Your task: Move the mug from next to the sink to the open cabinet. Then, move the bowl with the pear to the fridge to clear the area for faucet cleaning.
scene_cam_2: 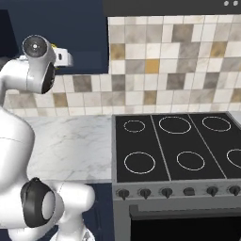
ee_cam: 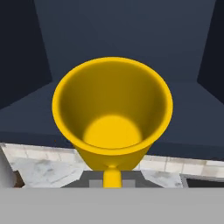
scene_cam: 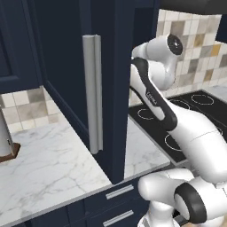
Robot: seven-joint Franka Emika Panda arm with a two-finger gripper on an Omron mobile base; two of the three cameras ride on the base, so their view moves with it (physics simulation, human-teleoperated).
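Note:
The yellow mug [ee_cam: 112, 114] hangs close before the hand camera, its mouth facing me and its handle at the bottom. My gripper [ee_cam: 112, 178] is shut on the mug at that handle, with the fingers mostly hidden behind it. Behind the mug is the dark navy inside of the open cabinet [ee_cam: 122, 35], whose shelf [ee_cam: 192, 120] lies level with the mug. In the left base view the arm [scene_cam: 153, 95] reaches behind the open cabinet door [scene_cam: 66, 66] with its long silver handle [scene_cam: 92, 93]. The sink, faucet, bowl, pear and fridge are out of view.
Below the cabinet runs a white marble counter [scene_cam: 53, 164] with a tiled backsplash [scene_cam_2: 155, 70]. A black cooktop [scene_cam_2: 174, 146] lies to the right. A grey cylinder on a brown base [scene_cam: 5, 142] stands at the far left. Navy drawers [scene_cam: 117, 206] sit under the counter.

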